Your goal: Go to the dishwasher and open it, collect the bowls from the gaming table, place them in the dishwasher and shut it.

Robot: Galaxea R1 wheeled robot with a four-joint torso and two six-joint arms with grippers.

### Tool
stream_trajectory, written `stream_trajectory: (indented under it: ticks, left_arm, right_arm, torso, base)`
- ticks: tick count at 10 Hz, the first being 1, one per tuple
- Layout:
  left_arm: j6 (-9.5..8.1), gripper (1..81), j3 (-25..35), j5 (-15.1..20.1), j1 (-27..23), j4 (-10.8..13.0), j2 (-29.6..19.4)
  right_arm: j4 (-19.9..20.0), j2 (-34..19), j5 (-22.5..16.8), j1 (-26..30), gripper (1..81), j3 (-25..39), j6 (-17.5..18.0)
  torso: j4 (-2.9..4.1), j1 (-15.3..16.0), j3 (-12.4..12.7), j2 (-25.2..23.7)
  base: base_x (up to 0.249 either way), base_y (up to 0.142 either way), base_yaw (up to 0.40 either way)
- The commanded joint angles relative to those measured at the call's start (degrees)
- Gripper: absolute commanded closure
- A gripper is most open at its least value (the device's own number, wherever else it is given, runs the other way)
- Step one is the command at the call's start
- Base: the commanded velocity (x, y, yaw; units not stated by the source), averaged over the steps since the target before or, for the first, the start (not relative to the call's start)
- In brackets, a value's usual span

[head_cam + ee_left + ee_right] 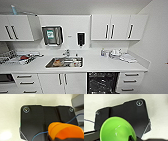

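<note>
The dishwasher (103,82) stands open under the white counter, right of the sink, its dark inside and wire racks showing. In the left wrist view an orange bowl (65,130) sits large and close, with my left gripper (58,138) shut on its rim. In the right wrist view a glossy green bowl (117,129) is held the same way, my right gripper (131,138) shut on its edge. My black base lies beneath both bowls. The gaming table is out of view.
The counter (100,63) carries a steel sink (64,62) with dishes in it, a dish rack (15,58) at the left and cups and plates (120,55) at the right. White cupboard doors and drawers (130,81) flank the dishwasher. A wall (157,50) closes the right side.
</note>
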Motion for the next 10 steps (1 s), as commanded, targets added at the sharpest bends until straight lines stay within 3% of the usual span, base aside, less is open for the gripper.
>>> stream_trajectory:
  ticks: [1, 10]
  left_arm:
    - [0.44, 81.1, -0.2, 3.5, -1.8, 0.5, -0.5]
    - [0.44, 81.1, -0.2, 3.5, -1.7, 0.5, -0.5]
  right_arm:
    - [-0.4, -0.2, -3.2, 1.6, 81.1, 0.2, -0.1]
    - [-0.4, -0.2, -3.2, 1.6, 81.1, 0.2, -0.1]
  torso:
    - [0.0, 0.0, 0.0, 0.0]
    - [0.0, 0.0, 0.0, 0.0]
  base:
    - [0.171, -0.075, 0.0]
    - [0.171, -0.076, 0.0]
